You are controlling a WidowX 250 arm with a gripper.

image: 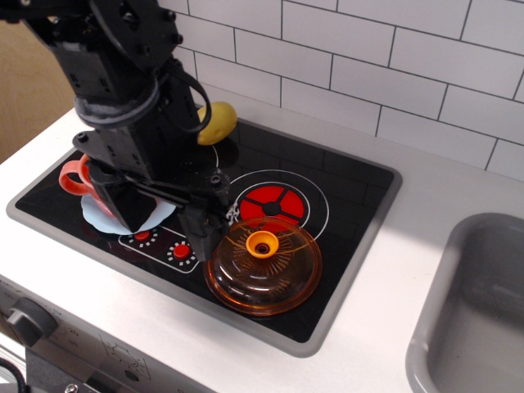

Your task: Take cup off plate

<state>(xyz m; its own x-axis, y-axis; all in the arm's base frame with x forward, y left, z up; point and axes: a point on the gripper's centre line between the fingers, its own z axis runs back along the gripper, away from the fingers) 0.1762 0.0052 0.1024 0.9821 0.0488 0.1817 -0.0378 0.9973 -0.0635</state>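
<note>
Reaching low over the stove surface (344, 270), the claw (168, 214) stands spread, one finger (123, 203) over the plate (102, 217), holding nothing. The cup (78, 178) sits on the plate (mostly hidden). Better centre over it, then lift straight up.

We find no words, brand names or numbers that can be read anywhere in this view. The only markings we see are printed signs on the black stove top (344, 213): a red segmented burner disc (271, 205) ringed in white, and small red control dots (179, 252) set in white outlines near its front edge.
</note>
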